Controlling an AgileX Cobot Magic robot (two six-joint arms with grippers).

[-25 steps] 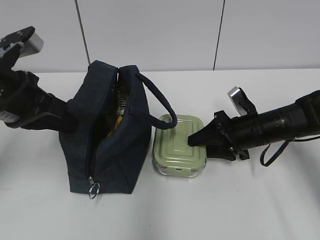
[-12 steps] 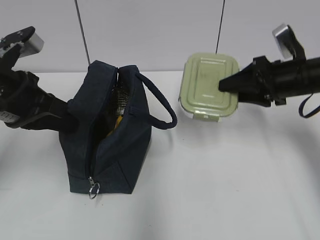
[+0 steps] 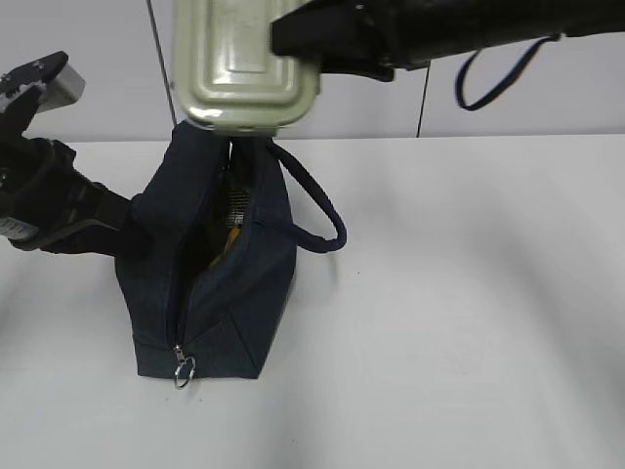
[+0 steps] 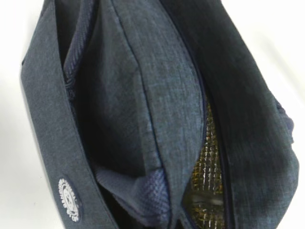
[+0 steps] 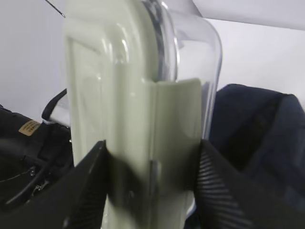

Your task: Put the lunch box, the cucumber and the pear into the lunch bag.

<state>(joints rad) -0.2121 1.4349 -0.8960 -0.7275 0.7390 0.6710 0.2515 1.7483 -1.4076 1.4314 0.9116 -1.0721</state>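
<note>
The right end effector (image 5: 150, 183) grips the pale sage-green ridged-lid lunch box (image 3: 249, 63) directly above the open dark navy fabric lunch bag (image 3: 210, 283), so insertion remains; something yellow, probably the pear, shows inside.

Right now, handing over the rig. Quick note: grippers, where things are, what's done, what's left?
Right gripper: shut on the lunch box, held in the air above the lunch bag.
Left gripper: shut on the bag's upper left edge.
Bag stands on the table, zipper open; something yellow shows inside, probably the pear. The cucumber isn't visible.
Left: lower the box into the opening, release, confirm the cucumber.
</note>
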